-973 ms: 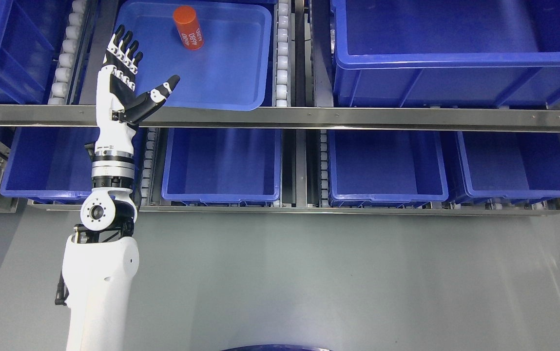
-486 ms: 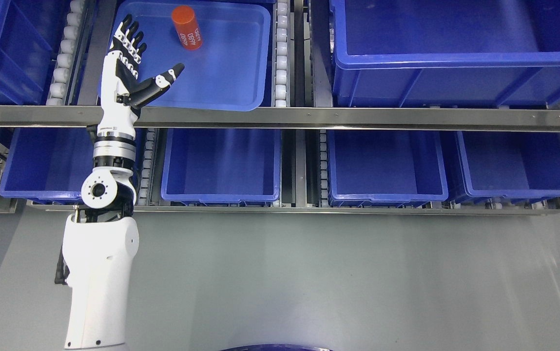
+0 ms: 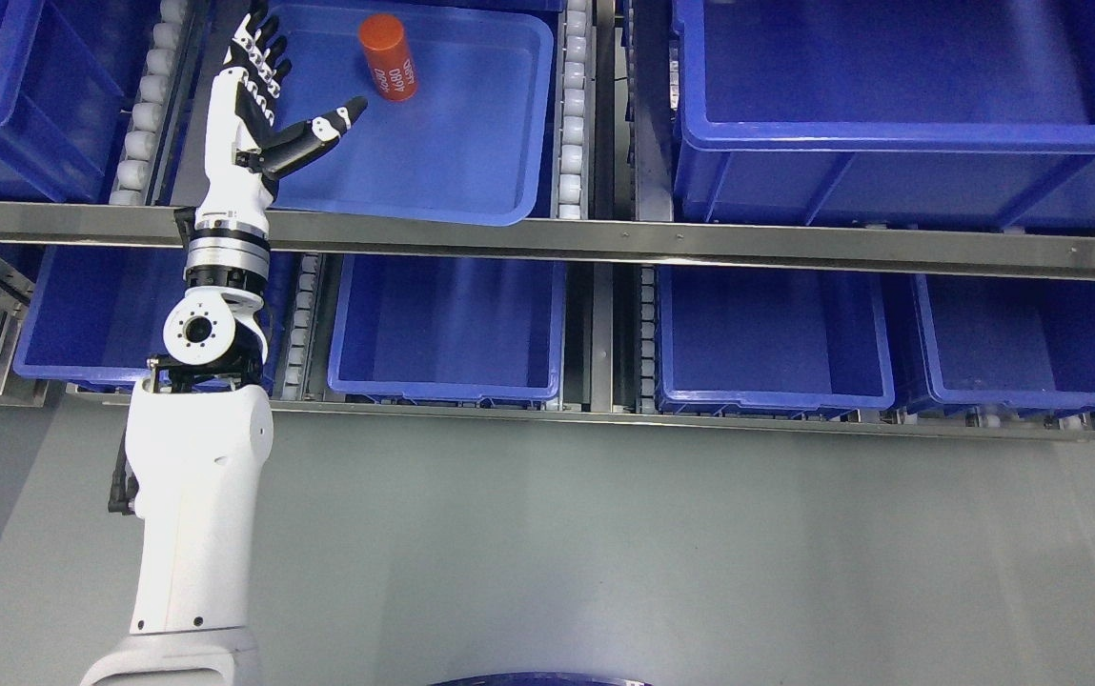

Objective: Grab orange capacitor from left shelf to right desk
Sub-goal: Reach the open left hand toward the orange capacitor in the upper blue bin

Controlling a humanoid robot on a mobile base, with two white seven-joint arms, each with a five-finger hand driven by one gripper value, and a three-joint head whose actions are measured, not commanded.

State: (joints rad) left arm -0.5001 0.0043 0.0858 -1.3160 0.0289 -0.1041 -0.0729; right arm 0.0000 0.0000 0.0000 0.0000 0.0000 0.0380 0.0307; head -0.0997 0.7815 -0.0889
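Observation:
An orange capacitor point(image 3: 389, 56), a short cylinder with white print, lies in a shallow blue tray point(image 3: 471, 171) on the upper shelf level. My left hand point(image 3: 294, 90) reaches up over the tray's left part, fingers spread and thumb pointing right, holding nothing. The thumb tip sits a little below and left of the capacitor, apart from it. The right arm does not show in the picture.
A steel shelf rail point(image 3: 699, 243) runs across in front of the tray. Deep blue bins point(image 3: 890, 114) stand to the right and on the lower level point(image 3: 447, 329). White roller tracks point(image 3: 569, 105) flank the tray. Grey floor point(image 3: 652, 553) lies below the shelf.
My left arm has stretched further up and into the shelf, the open hand closing on the capacitor. The whole picture has shifted slightly, so the camera moved too.

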